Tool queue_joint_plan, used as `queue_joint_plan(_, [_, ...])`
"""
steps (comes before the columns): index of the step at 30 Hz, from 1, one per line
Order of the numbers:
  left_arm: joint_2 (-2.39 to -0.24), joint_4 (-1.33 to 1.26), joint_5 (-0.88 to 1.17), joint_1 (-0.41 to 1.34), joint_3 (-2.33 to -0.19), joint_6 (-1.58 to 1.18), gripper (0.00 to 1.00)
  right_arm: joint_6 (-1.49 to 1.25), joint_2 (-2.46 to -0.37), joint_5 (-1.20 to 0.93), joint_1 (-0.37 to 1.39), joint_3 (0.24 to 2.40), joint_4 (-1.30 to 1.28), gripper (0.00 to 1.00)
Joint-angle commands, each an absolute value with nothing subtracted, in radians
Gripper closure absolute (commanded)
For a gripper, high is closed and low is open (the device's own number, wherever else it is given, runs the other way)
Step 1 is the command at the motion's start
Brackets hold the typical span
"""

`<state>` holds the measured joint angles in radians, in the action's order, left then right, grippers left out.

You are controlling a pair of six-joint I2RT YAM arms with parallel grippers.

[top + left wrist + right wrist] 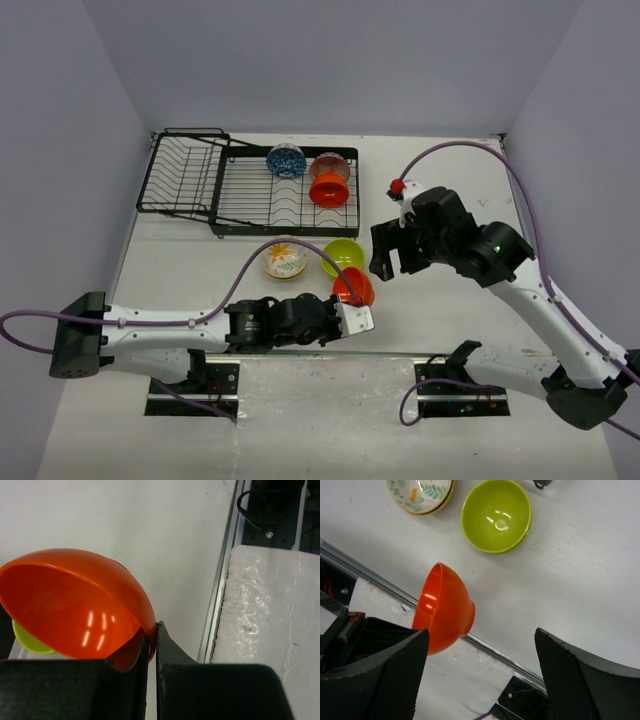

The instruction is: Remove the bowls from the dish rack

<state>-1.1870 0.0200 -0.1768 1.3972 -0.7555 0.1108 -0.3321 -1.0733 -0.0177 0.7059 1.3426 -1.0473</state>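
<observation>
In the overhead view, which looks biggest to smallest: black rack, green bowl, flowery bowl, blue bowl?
1. Black rack, by far.
2. Green bowl and flowery bowl, alike.
3. Blue bowl, slightly smaller, but farther away, so unsure.

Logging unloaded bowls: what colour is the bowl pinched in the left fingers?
The bowl is glossy orange, shown best in the left wrist view.
</observation>
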Motion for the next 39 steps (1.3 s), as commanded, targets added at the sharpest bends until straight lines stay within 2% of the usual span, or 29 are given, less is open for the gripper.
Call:
queue_joint_plan(1, [-1.187, 0.052, -0.098, 1.408, -0.804, 0.193, 1.0, -0.316, -1.09, -0.014, 0.729, 1.379, -1.146, 0.15])
queue_joint_plan(5, [-1.218, 0.087, -0.109, 1.408, -0.836, 0.209, 1.0, -0.319, -1.134, -0.021, 0.758, 1.332, -1.146, 0.23])
queue_joint_plan(14, [-1.27, 0.103, -0.094, 1.408, -0.913, 0.247, 1.0, -0.35, -1.173, -0.049, 0.793, 1.281, -1.089, 0.27])
queue_joint_plan(18, [-1.288, 0.106, -0.124, 1.408, -0.942, 0.264, 1.0, -0.347, -1.212, -0.035, 0.796, 1.243, -1.088, 0.41])
queue_joint_plan(19, [-1.292, 0.106, -0.141, 1.408, -0.948, 0.267, 1.0, -0.348, -1.222, -0.022, 0.796, 1.232, -1.094, 0.49])
queue_joint_plan(22, [-1.316, 0.12, -0.181, 1.408, -0.976, 0.279, 1.0, -0.359, -1.253, 0.003, 0.799, 1.22, -1.103, 0.63])
queue_joint_plan(24, [-1.342, 0.132, -0.213, 1.408, -1.002, 0.29, 1.0, -0.367, -1.264, 0.024, 0.801, 1.215, -1.098, 0.66])
queue_joint_plan(27, [-1.373, 0.14, -0.256, 1.408, -1.032, 0.299, 1.0, -0.373, -1.266, 0.035, 0.804, 1.212, -1.078, 0.83])
queue_joint_plan(28, [-1.377, 0.14, -0.265, 1.408, -1.035, 0.302, 1.0, -0.374, -1.264, 0.035, 0.804, 1.206, -1.072, 0.97])
queue_joint_plan(29, [-1.385, 0.14, -0.276, 1.408, -1.04, 0.302, 1.0, -0.376, -1.261, 0.055, 0.804, 1.203, -1.063, 1.0])
queue_joint_plan(31, [-1.39, 0.129, -0.305, 1.408, -1.049, 0.287, 0.99, -0.388, -1.244, 0.072, 0.804, 1.187, -1.046, 1.0])
queue_joint_plan(32, [-1.387, 0.123, -0.342, 1.408, -1.049, 0.281, 0.88, -0.388, -1.235, 0.083, 0.804, 1.18, -1.037, 1.0])
queue_joint_plan(33, [-1.378, 0.109, -0.356, 1.408, -1.048, 0.264, 0.61, -0.393, -1.217, 0.118, 0.795, 1.161, -1.001, 1.0])
queue_joint_plan(34, [-1.37, 0.1, -0.376, 1.408, -1.046, 0.264, 0.51, -0.399, -1.204, 0.13, 0.776, 1.152, -0.977, 1.0])
queue_joint_plan(35, [-1.346, 0.086, -0.399, 1.408, -1.043, 0.247, 0.01, -0.409, -1.197, 0.13, 0.717, 1.141, -0.927, 1.0])
queue_joint_plan(38, [-1.298, 0.071, -0.458, 1.408, -1.035, 0.218, 0.0, -0.422, -1.152, 0.126, 0.597, 1.077, -0.783, 1.0])
queue_joint_plan(39, [-1.263, 0.063, -0.484, 1.407, -1.032, 0.209, 0.0, -0.439, -1.141, 0.121, 0.503, 1.057, -0.744, 1.0])
